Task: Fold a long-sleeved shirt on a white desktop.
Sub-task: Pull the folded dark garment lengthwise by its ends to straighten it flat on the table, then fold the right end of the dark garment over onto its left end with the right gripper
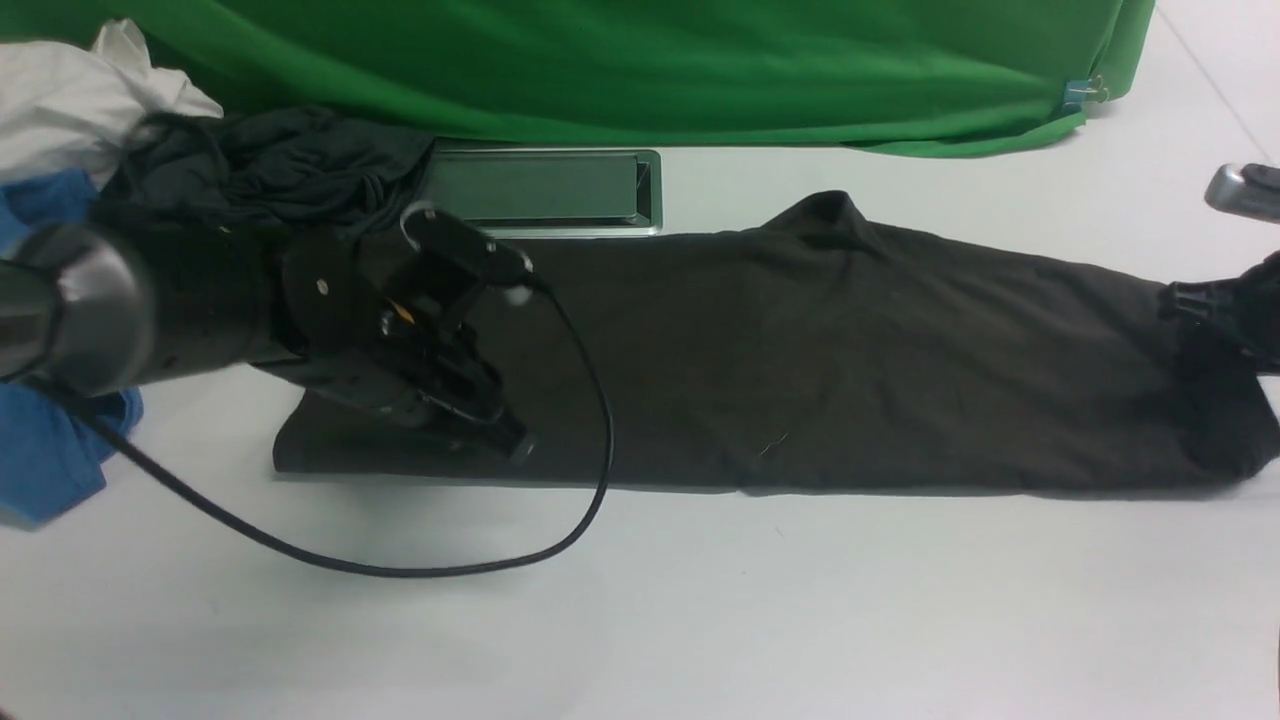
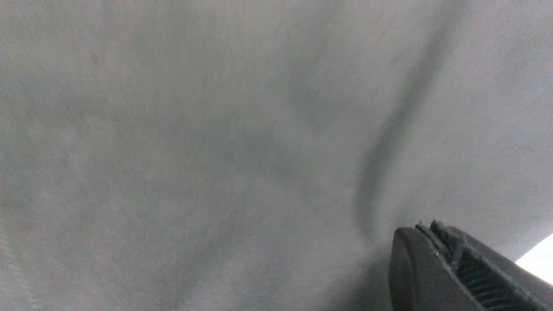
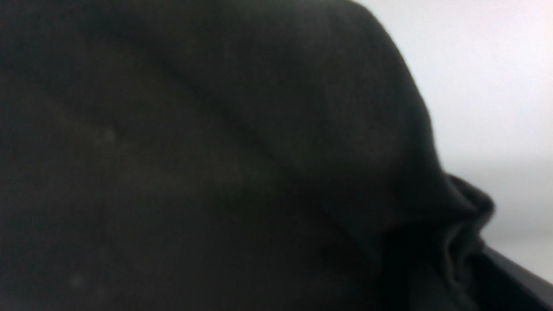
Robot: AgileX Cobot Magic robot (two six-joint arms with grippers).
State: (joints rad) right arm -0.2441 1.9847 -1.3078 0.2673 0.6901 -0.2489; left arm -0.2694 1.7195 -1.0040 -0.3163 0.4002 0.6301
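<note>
Between the left jaws, clamped on its end, and the right jaws, whose state I can't tell, the shirt (image 1: pixel 850 380) lies flat on the table (image 1: pixel 700 620): soft, light, floppy; I'd grip corners.

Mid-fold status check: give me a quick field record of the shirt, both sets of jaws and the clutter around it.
shirt: long dark band, flat across the desk
left jaws: shut, pinching the shirt near its left end
right jaws: at the shirt's right end, fabric bunched there; open or shut unclear
behind shirt: grey hatch, green cloth
far left: dark grey garment, blue garment, white garment
cable: loops on the desk in front of the shirt
</note>
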